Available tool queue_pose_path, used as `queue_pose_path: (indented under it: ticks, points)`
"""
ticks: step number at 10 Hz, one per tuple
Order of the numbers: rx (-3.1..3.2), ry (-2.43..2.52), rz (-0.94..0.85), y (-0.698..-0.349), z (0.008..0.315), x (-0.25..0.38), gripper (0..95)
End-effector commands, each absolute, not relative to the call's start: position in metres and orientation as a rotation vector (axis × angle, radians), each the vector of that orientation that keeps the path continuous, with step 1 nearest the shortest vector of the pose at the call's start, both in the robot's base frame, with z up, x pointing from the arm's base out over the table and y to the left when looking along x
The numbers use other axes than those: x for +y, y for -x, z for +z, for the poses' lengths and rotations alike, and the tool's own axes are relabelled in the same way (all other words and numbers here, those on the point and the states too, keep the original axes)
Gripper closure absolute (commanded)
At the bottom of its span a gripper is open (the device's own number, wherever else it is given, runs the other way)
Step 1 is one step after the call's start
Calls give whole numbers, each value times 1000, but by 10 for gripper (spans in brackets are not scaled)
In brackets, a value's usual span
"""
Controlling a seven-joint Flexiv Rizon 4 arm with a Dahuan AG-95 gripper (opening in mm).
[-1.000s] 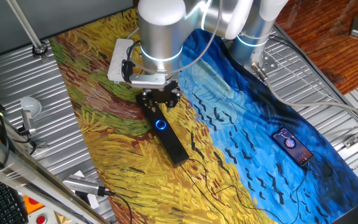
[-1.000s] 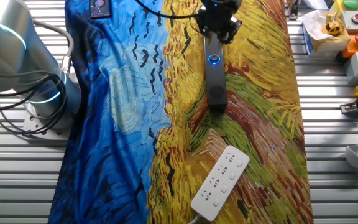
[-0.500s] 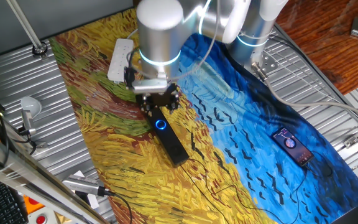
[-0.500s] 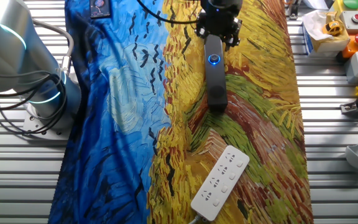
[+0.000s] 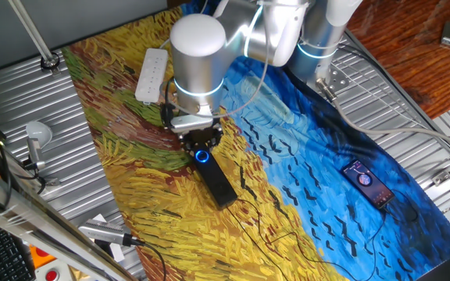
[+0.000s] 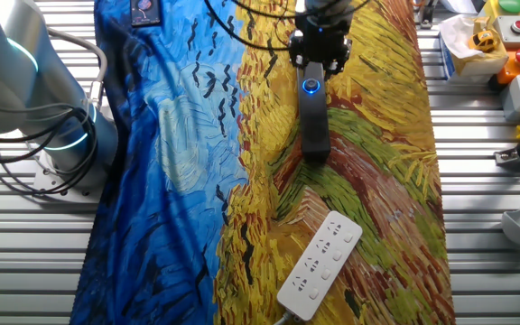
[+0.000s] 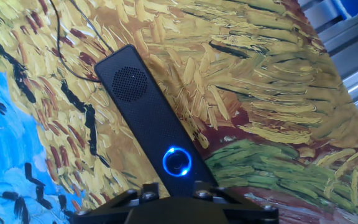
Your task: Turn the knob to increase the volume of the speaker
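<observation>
The speaker point(image 5: 213, 176) is a slim black bar lying on the painted cloth, seen again in the other fixed view as the speaker point(image 6: 312, 117) and in the hand view as the speaker point(image 7: 143, 118). Its knob point(image 5: 202, 155) glows with a blue ring at mid-bar; the knob point(image 6: 311, 87) and the knob point(image 7: 177, 162) show it too. My gripper point(image 5: 198, 140) hangs just over the bar's end beside the knob, and the gripper point(image 6: 319, 52) stands the same way. In the hand view the gripper point(image 7: 174, 191) has its jaws apart with nothing between them, just short of the knob.
A white power strip point(image 5: 151, 74) lies behind the arm, also the power strip point(image 6: 319, 264). A small black phone point(image 5: 368, 183) with a red-lit screen rests on the blue part of the cloth. Ribbed metal table point(image 5: 45, 117) surrounds the cloth; tools and boxes point(image 6: 504, 36) sit at the edges.
The gripper has moved along the speaker toward the knob and come lower, and the wrist has turned a little. The speaker has not moved.
</observation>
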State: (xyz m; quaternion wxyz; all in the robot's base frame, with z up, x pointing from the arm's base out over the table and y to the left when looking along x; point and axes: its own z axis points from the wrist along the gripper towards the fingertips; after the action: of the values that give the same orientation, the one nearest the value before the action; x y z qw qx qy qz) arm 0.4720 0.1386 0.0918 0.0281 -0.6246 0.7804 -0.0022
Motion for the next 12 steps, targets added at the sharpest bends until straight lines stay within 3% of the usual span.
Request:
queue_pose_path:
  ticks: [1, 12]
  points:
    - [2364, 1976, 0, -474, 80, 138, 570]
    - [2352, 1992, -8, -462, 68, 140, 570]
